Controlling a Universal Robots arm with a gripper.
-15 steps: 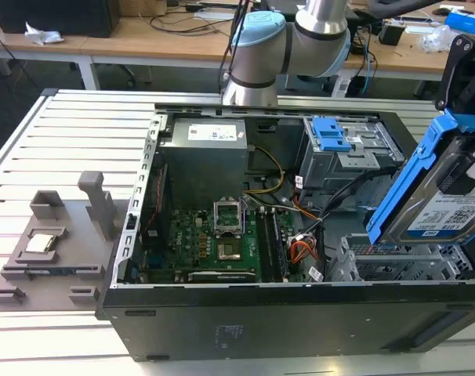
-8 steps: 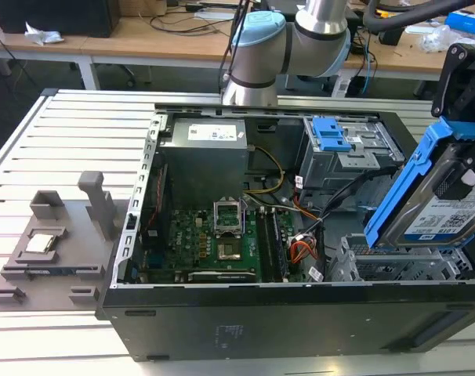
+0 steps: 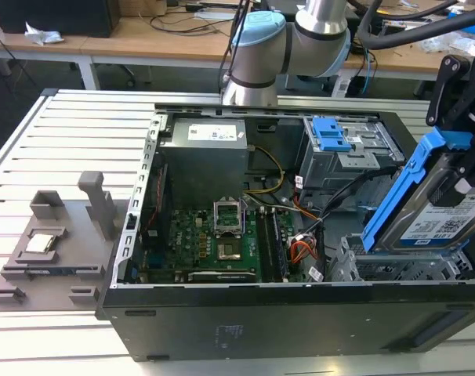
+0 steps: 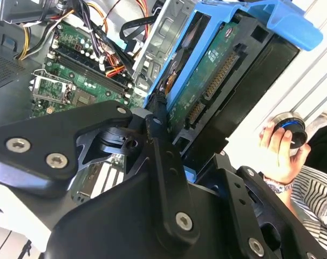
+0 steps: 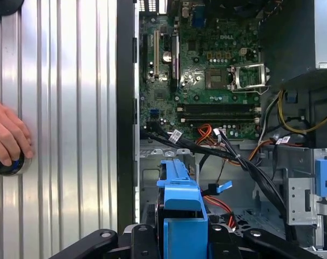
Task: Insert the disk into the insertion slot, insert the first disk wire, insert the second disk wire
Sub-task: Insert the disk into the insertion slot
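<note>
My gripper (image 3: 462, 174) is shut on the disk (image 3: 440, 218), a silver drive with a white-and-blue label in a bright blue carrier (image 3: 400, 196). The disk hangs tilted, on edge, above the insertion slot (image 3: 361, 265), a silver perforated cage at the open case's corner on the exterior view's right. In the second wrist view the disk's green circuit side (image 4: 206, 86) shows between the black fingers (image 4: 157, 127). The first wrist view looks down the blue carrier (image 5: 179, 213) toward the cage (image 5: 148, 178). Black and orange cables (image 5: 228, 156) lie loose beside the cage; I cannot tell which are the disk wires.
A taller grey cage with a blue latch (image 3: 331, 135) stands behind the slot. The power supply (image 3: 202, 157) and motherboard (image 3: 214, 243) take up the rest of the case. A person's hand (image 5: 7, 135) rests on a round button on the slatted table. A grey fixture (image 3: 49, 243) sits on the exterior view's left.
</note>
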